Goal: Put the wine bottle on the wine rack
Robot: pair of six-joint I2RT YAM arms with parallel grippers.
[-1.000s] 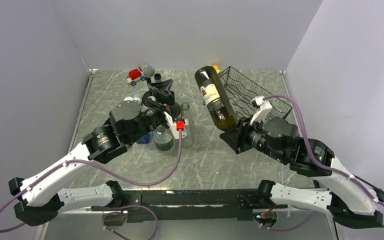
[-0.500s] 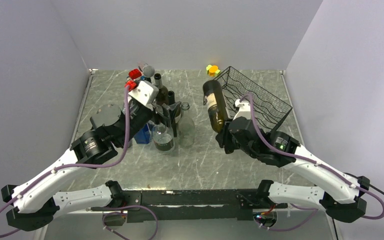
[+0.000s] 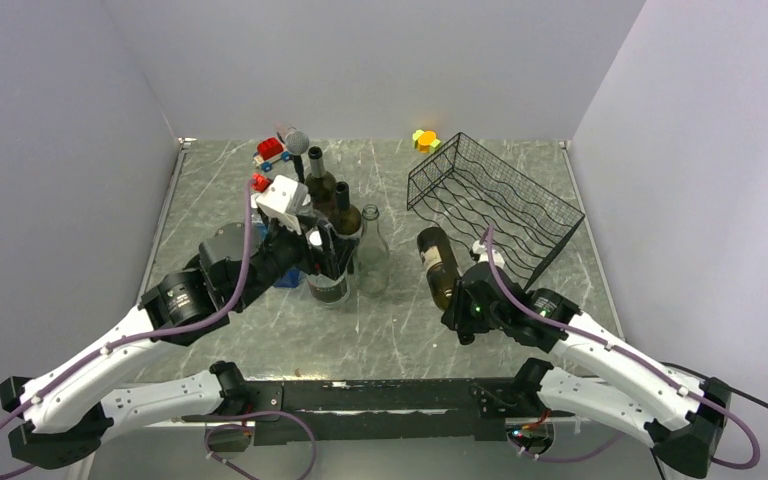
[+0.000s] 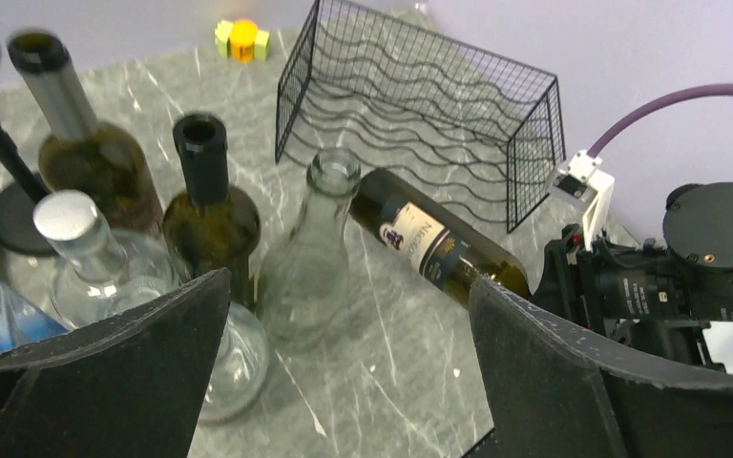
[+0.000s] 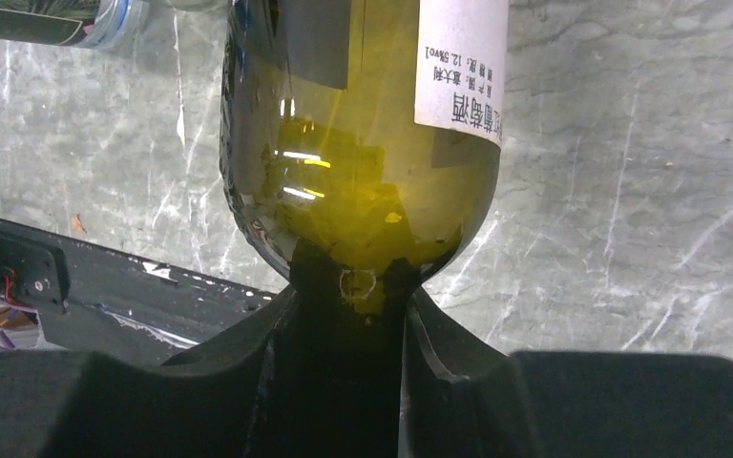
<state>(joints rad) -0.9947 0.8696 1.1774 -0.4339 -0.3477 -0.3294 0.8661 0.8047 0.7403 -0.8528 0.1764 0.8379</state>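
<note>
We note right jaws clenched on wine bottle (image 3: 437,262) neck | left jaws released, holding nothing | bottle centre-right, just beside wine rack (image 3: 500,195)

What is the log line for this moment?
right claw: shut on neck of wine bottle | bottle: tilted, outside wine rack | left claw: open | task: not done

A black thin-wire wine rack (image 3: 492,196), a cluster of upright dark and clear glass bottles (image 3: 346,218) and a small yellow-orange toy (image 3: 424,140) are carried by the grey marbled surface (image 3: 400,322).
</note>
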